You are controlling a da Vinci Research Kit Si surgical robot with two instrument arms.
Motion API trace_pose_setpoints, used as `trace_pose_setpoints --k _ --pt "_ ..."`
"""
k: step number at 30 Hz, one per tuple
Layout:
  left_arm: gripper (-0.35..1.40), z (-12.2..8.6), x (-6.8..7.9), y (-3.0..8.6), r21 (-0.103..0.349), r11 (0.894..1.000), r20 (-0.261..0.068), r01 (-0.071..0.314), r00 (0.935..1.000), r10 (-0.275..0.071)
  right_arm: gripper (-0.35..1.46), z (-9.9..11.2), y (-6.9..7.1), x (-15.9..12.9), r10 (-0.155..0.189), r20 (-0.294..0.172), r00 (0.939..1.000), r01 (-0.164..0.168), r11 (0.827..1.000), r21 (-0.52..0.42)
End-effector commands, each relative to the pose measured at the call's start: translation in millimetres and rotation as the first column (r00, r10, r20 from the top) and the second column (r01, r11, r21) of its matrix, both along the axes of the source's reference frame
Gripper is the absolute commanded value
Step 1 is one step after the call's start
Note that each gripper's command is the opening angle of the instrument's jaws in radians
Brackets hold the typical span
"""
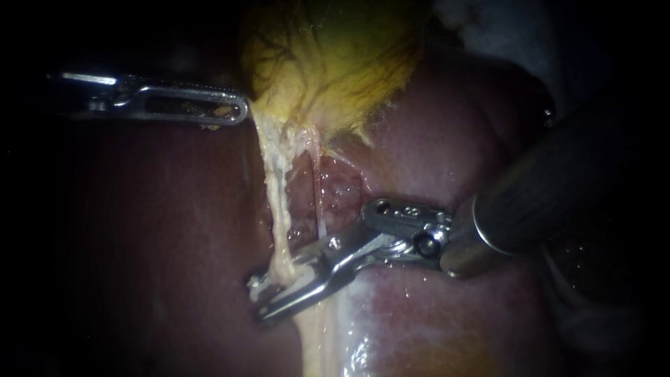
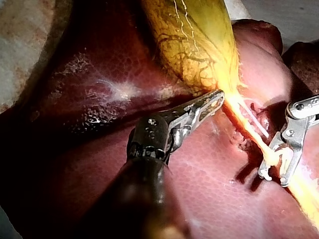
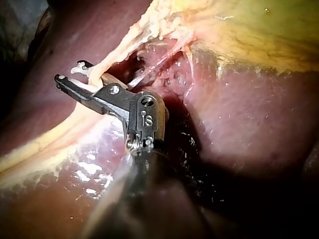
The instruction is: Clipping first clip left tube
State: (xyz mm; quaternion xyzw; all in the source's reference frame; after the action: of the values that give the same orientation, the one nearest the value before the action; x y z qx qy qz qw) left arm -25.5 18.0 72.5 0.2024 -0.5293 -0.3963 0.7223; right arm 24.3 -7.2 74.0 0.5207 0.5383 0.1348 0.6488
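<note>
The right instrument's jaws stand spread astride the left tube — unclosed. Square them across it, tips showing beyond, before squeezing

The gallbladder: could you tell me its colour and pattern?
Gallbladder: yellow, dark branching lines; best in left wrist view.

Endoscope close in, facing glossy dark-red liver beneath yellow veined gallbladder. Wrist cameras ride arms, looking in from opposite sides, the right one nearer. All three share pale stringy left tube.
</note>
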Motion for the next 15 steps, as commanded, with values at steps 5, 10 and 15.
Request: trace_pose_setpoints --k 5,10,15 --pt "-0.35 0.0 0.0 0.0 0.0 1.0 0.0 0.0 1.0 0.0 -0.35 0.0 -0.1 -0.5 -0.004 0.004 1.0 0.004 1.0 0.004" --pt "-0.35 0.0 0.0 0.0 0.0 1.0 0.0 0.0 1.0 0.0 -0.35 0.3 0.2 -0.6 -0.003 -0.002 1.0 0.003 1.0 -0.006" --pt "-0.35 0.0 0.0 0.0 0.0 1.0 0.0 0.0 1.0 0.0 -0.35 0.4 0.3 -0.7 -0.003 -0.006 1.0 0.003 1.0 -0.018"
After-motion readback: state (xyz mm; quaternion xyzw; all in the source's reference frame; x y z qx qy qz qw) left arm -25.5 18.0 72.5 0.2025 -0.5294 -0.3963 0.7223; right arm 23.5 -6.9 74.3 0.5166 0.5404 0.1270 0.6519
